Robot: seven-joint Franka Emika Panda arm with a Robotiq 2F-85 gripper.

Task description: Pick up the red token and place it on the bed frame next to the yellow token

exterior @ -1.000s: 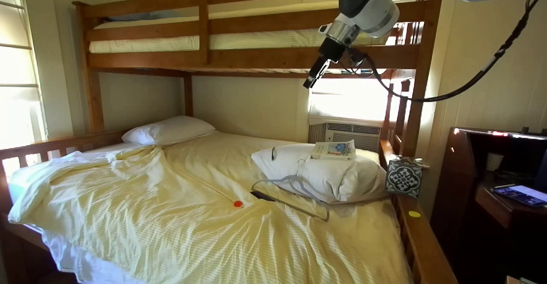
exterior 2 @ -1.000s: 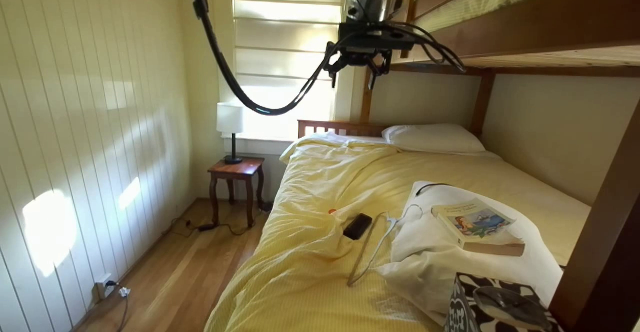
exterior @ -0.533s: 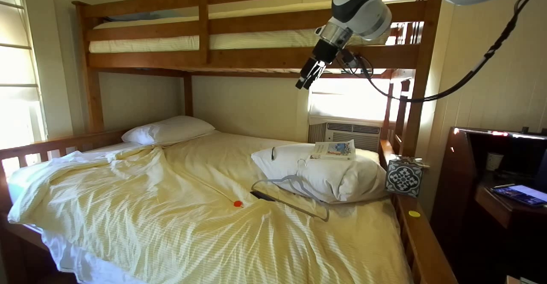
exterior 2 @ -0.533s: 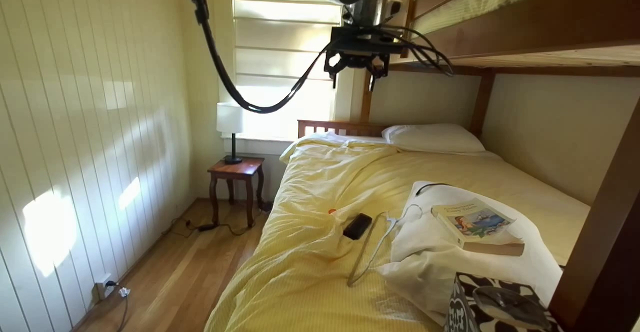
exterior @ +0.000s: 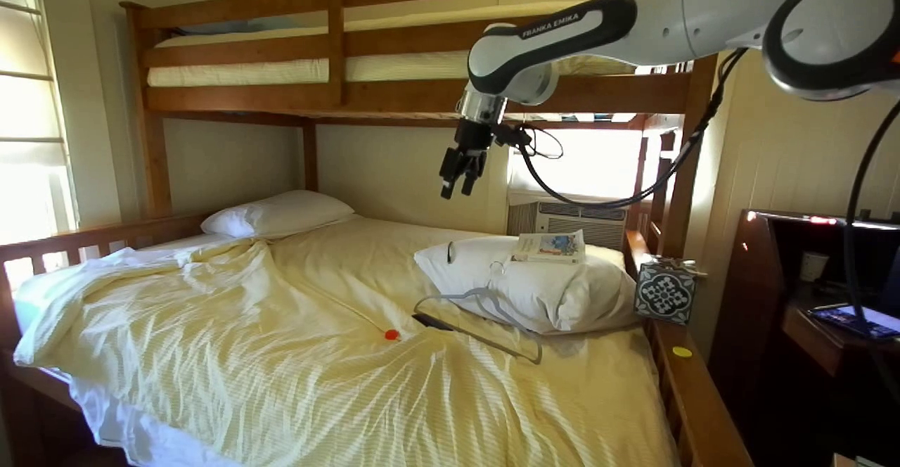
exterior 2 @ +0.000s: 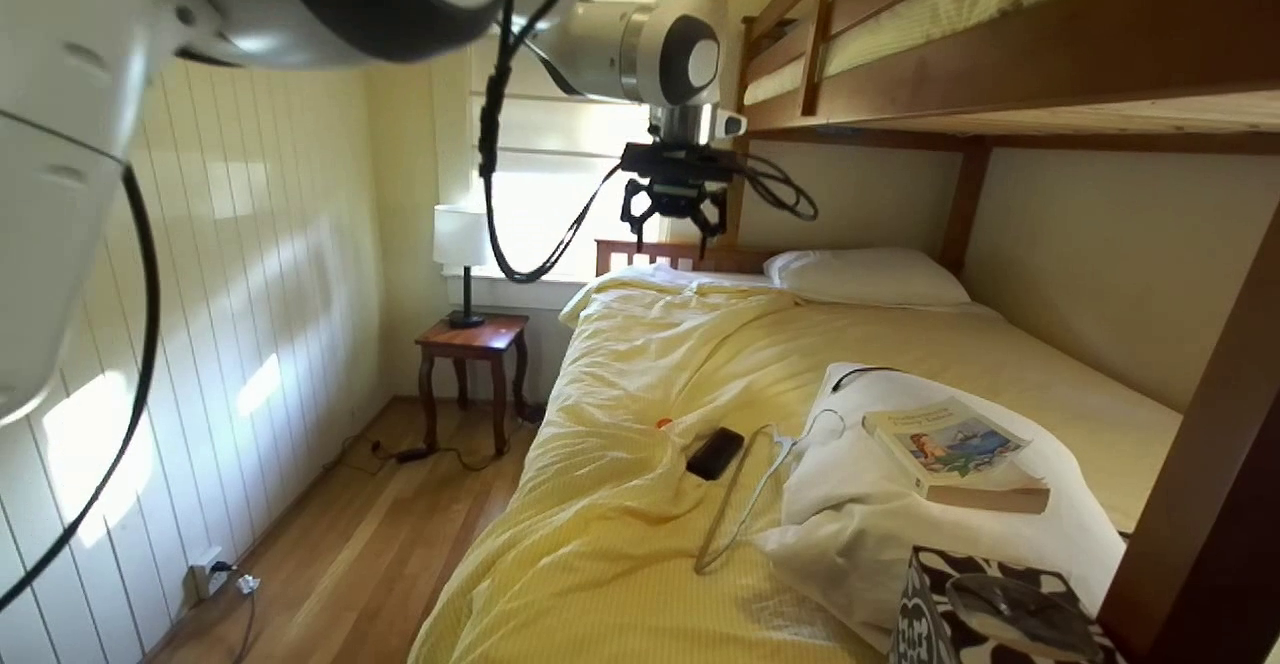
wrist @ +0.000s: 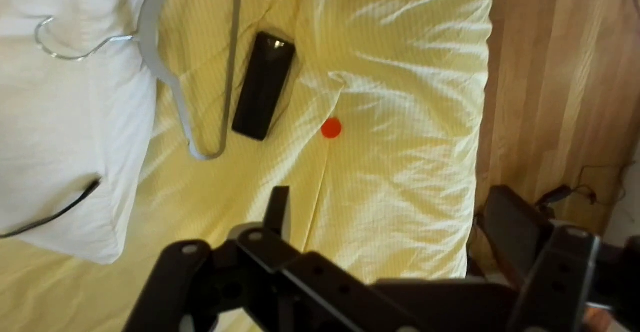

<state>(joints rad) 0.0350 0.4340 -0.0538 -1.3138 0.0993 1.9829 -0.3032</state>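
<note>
Gripper [exterior 2: 671, 244] spread wide and empty, I'd centre it over the red token [wrist: 331, 128], on the blanket [wrist: 400, 172] near what looks like a phone [wrist: 264, 86], then press the tips gently down either side before closing.

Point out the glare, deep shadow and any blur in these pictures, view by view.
In an exterior view, the window at the back is blown out white, the dark furniture in deep shadow; in an exterior view, sun patches glare on the panelled wall; in the wrist view, the gripper looks dark and slightly soft, the red token distinct, with a glint on the black device.
</note>
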